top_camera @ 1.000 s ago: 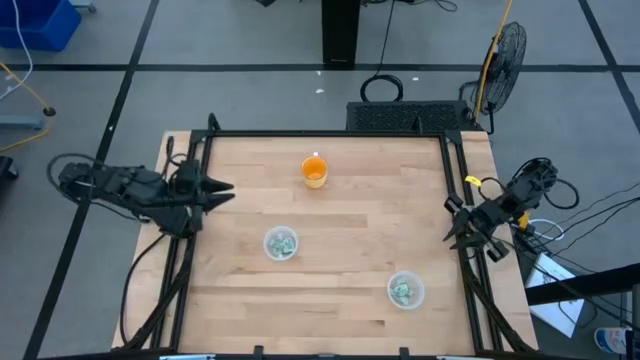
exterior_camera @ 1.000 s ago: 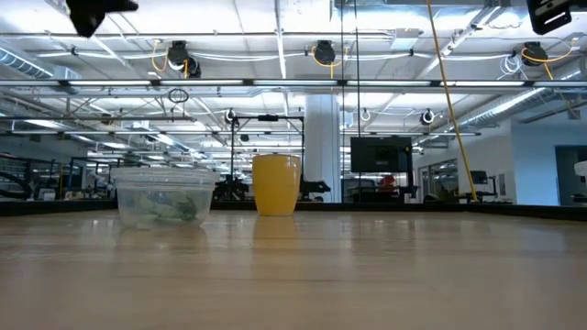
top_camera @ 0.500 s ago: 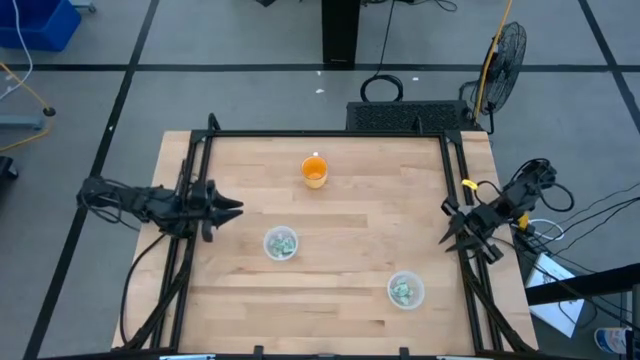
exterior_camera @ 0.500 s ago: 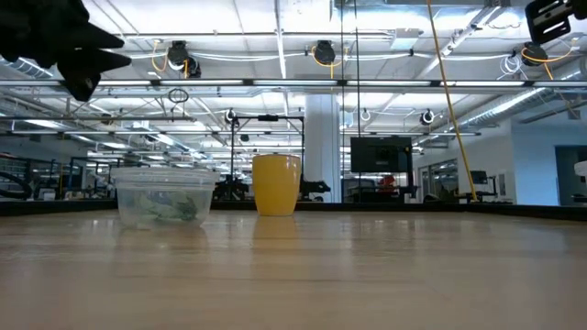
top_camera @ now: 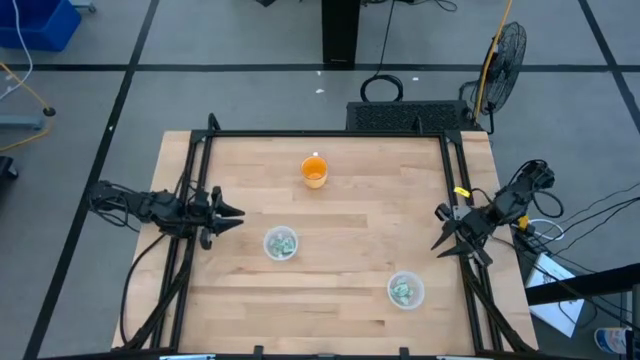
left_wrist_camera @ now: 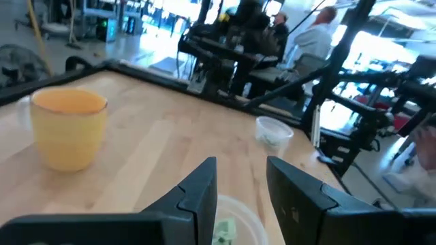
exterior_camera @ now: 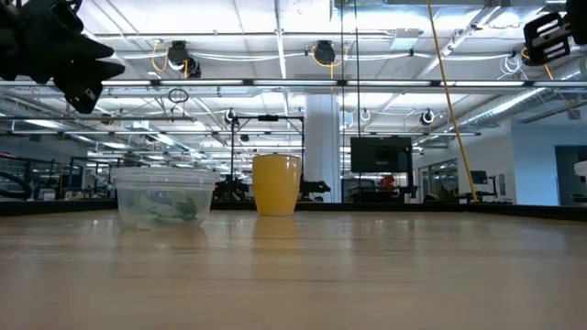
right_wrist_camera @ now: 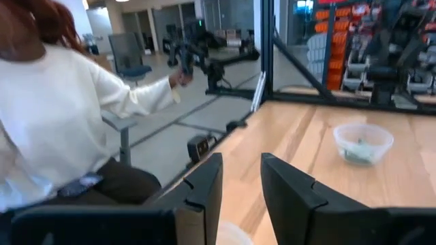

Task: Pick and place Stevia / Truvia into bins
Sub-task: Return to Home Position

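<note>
Homing step: both arms out at the sides, nothing held.
Left gripper (top_camera: 228, 213) and right gripper (top_camera: 443, 237) parted, empty; Stevia packets (top_camera: 283, 244) lie inside the two clear bins (top_camera: 267, 243) (top_camera: 391, 290). Best to retract each arm straight outward, above rim height, clear of the bins and orange cup (top_camera: 314, 172).

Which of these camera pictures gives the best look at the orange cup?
The left wrist view: the orange cup looms large there, rim and wall both plain. The high view shows the orange cup from straight above, small, mostly its open top. The low view shows the orange cup side-on only. The right wrist view misses it.
</note>
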